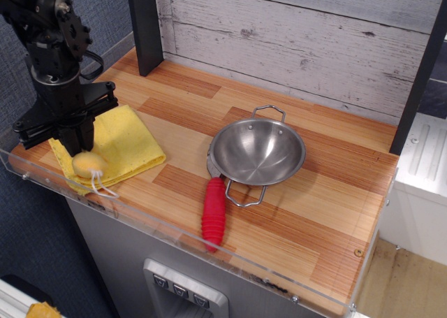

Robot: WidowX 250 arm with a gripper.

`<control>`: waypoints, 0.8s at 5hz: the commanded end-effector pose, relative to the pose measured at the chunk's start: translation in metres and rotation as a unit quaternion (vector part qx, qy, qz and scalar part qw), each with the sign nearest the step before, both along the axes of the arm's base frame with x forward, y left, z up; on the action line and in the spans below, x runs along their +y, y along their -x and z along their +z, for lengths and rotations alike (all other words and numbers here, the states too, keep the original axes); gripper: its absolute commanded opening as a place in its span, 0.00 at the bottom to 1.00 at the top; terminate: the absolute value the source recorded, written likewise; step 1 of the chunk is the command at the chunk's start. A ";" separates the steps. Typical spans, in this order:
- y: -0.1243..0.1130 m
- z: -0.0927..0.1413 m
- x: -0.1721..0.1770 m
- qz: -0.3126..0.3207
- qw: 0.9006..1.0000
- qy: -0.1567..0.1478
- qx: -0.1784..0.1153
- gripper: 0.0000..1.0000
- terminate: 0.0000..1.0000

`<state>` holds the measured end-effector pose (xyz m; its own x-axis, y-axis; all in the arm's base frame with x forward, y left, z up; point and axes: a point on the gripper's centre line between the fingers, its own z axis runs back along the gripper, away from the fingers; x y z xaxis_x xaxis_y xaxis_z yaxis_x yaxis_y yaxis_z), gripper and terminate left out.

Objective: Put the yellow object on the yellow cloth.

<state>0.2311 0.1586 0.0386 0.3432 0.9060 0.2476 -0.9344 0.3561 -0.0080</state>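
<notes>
The yellow object (89,165), a small lumpy plush with a white string loop, sits at the front left corner of the yellow cloth (126,140). The cloth lies flat on the left end of the wooden counter. My gripper (77,145) stands directly over the plush. Its fingertips are closed on the top of the plush, which touches the cloth. The string hangs over the cloth's front edge. The arm covers the cloth's back left part.
A steel bowl (257,151) with two wire handles stands mid-counter. A red ribbed object (214,212) lies in front of it. A clear acrylic lip (174,227) runs along the counter's front edge. A dark post (144,26) stands at the back left.
</notes>
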 end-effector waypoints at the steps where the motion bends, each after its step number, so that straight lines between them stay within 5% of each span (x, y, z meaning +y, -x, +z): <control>1: 0.000 0.015 -0.004 -0.013 1.000 -0.021 0.000 1.00 0.00; 4: -0.013 0.043 -0.012 -0.036 0.998 -0.034 -0.031 1.00 0.00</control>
